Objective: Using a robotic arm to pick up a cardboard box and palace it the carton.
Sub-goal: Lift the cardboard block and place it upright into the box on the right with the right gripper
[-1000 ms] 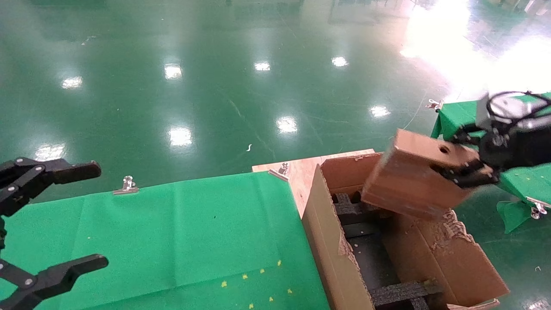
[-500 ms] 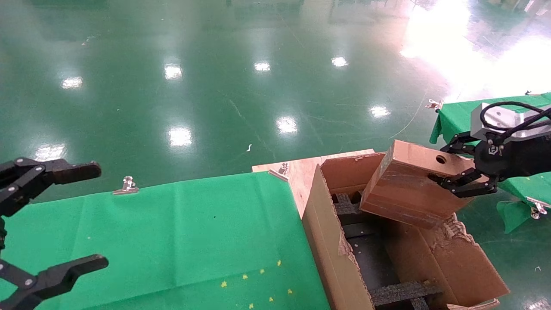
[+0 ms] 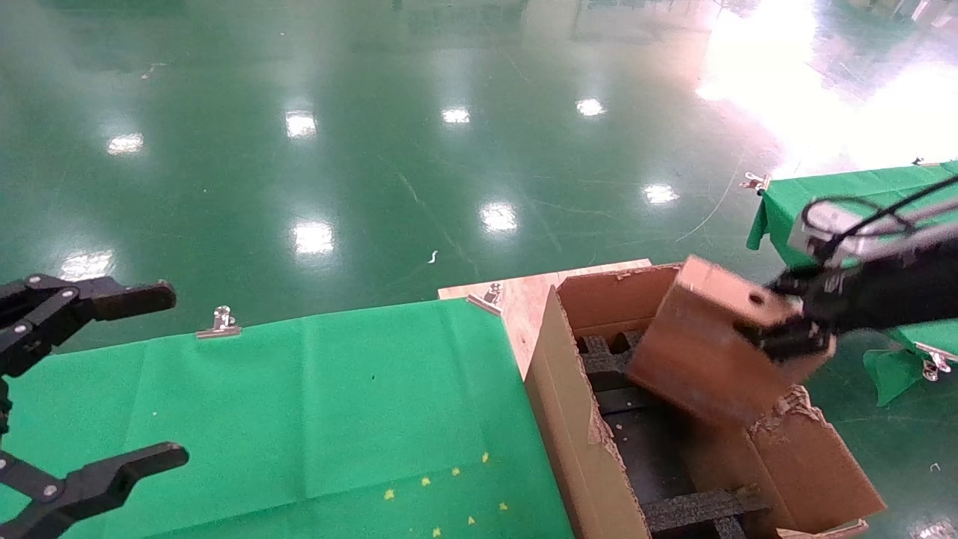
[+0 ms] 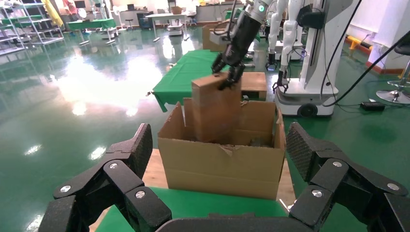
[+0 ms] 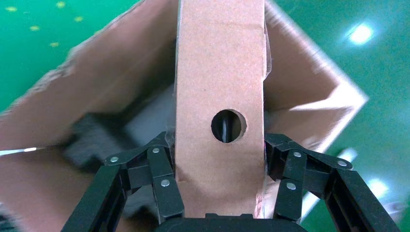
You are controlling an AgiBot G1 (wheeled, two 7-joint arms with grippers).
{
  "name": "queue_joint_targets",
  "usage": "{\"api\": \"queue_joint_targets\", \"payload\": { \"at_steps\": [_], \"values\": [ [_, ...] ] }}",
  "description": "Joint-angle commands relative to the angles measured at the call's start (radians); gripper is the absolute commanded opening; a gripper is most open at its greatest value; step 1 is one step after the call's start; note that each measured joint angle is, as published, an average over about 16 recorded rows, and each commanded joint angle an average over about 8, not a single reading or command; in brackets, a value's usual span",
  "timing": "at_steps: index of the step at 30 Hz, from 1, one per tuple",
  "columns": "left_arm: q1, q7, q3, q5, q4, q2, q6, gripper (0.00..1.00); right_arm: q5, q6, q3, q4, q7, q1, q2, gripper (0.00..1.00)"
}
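The right gripper [image 3: 795, 338], clamped on the cardboard box [image 3: 711, 352], has tipped it lower into the carton [image 3: 576, 427] over the last second (bottom edge probably past the rim), so release looks near. Left of the carton, the left gripper [image 3: 90, 382] hangs open.

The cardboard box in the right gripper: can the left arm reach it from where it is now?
Probably not. The left gripper hangs open at the far left over the green cloth, while the cardboard box, clamped by the right gripper, sits inside the carton, whose near wall stands between.
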State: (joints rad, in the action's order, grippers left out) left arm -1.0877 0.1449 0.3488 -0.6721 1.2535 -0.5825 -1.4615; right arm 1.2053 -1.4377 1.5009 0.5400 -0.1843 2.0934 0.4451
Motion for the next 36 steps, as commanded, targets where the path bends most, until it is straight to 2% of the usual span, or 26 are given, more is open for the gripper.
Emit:
{"api": "queue_joint_targets", "payload": {
  "at_steps": [1,9,13,18,23,27,36],
  "values": [
    [0.0,0.0,0.0,0.0,0.0,0.0,0.0,1.0,-0.002,0.005,0.007,0.039,-0.062,-0.016,-0.018,0.0],
    [0.0,0.0,0.0,0.0,0.0,0.0,0.0,1.0,0.04,0.139,0.034,0.21,-0.391,-0.048,-0.1,0.0],
    [0.0,0.0,0.0,0.0,0.0,0.0,0.0,1.0,0.059,0.184,0.044,0.295,-0.505,-0.056,-0.13,0.0],
    [0.0,0.0,0.0,0.0,0.0,0.0,0.0,1.0,0.065,0.204,0.048,0.343,-0.546,-0.059,-0.143,0.0],
    [0.0,0.0,0.0,0.0,0.0,0.0,0.0,1.0,0.067,0.206,0.049,0.331,-0.54,-0.061,-0.14,0.0],
    [0.0,0.0,0.0,0.0,0.0,0.0,0.0,1.0,0.081,0.234,0.056,0.329,-0.574,-0.072,-0.135,0.0],
    [0.0,0.0,0.0,0.0,0.0,0.0,0.0,1.0,0.192,0.355,0.098,0.409,-0.785,-0.106,-0.14,0.0]
  ]
}}
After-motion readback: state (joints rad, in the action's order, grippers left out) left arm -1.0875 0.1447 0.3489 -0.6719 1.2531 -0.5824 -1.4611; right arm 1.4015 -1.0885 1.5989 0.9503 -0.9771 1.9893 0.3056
